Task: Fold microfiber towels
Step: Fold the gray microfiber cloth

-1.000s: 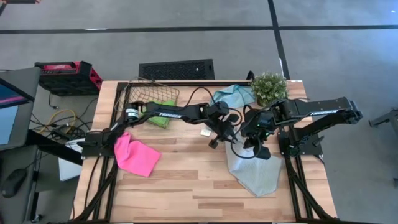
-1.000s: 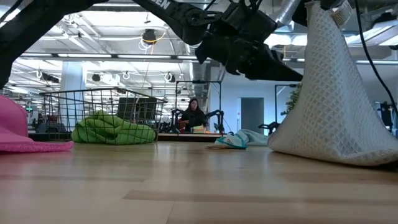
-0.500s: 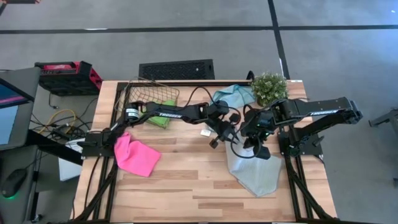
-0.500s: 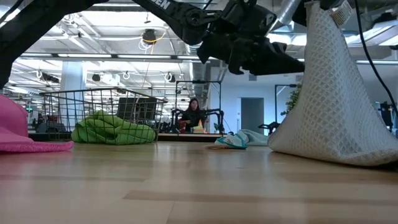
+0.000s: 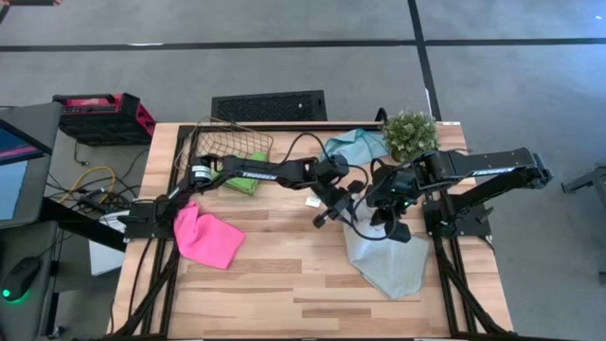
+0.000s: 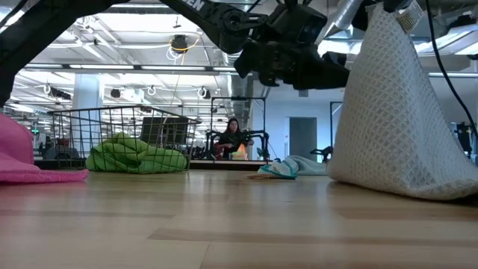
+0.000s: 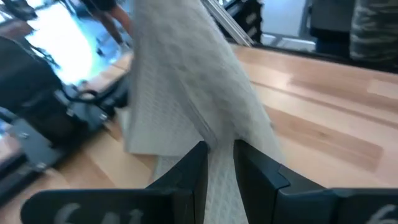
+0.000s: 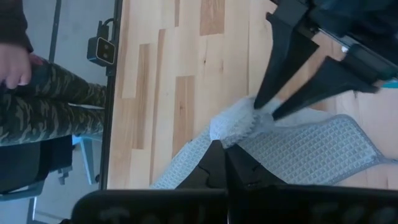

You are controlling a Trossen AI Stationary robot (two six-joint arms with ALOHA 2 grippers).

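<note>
A pale grey towel [image 5: 388,270] hangs like a tent between my two grippers, its lower end spread on the table [image 6: 403,187]. My right gripper [image 5: 386,223] is shut on its top. My left gripper [image 7: 219,149] reaches in from the left and is part open at its side. A pink towel [image 5: 206,235] lies at the near left. A green towel [image 5: 248,161] lies by the wire basket. A teal towel [image 5: 358,144] lies beside the plant. My left gripper is part open at a hanging side edge of the grey towel [image 7: 219,134], partway down the drape. The fingers [image 8: 280,93] come nearly level from the table's left. My right gripper holds the towel's bunched top [image 8: 231,127], slanting down from above. The cloth hangs below the fingers [image 8: 225,163] and spreads out, with its lower end on the table.
A wire basket [image 5: 227,142] stands at the far left and a potted plant [image 5: 409,133] at the far right. A small white scrap [image 5: 311,201] lies mid-table. Bare wood shows in the near middle [image 5: 284,284]. A person's legs [image 8: 43,106] stand beside the table.
My left gripper has stayed in place but rolled and tipped its fingers from slanting down toward level, still part open. The grey towel's left hanging edge has been drawn toward the table's left and now falls steeper. Its lower end has stayed on the table.
</note>
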